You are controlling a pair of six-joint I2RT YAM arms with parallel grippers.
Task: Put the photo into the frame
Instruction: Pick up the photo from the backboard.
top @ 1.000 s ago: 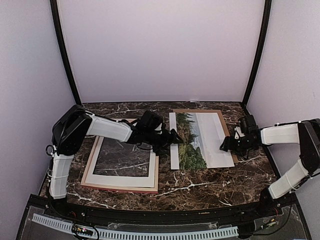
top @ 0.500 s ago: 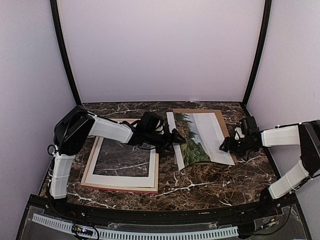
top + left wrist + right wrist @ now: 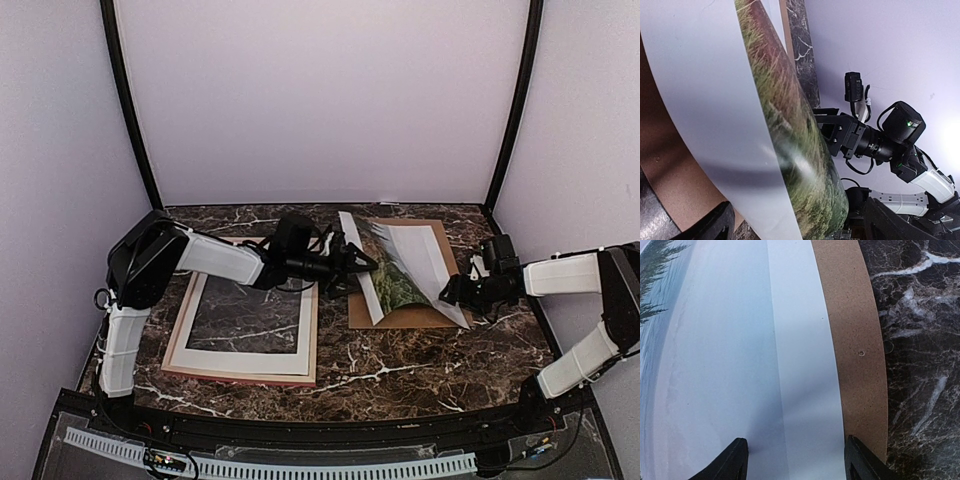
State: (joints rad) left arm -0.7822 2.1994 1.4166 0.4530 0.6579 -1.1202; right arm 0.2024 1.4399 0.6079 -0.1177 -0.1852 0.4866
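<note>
Left jaws gaping at the raised, bowed edge of the photo; right jaws gaping over its opposite border; backing board beneath, frame beside.

A robot test booth, not a home: plain pale walls close in behind and beside the left tool and right tool. Black corner poles rise beyond them, and a dark marbled tabletop lies beneath.
</note>
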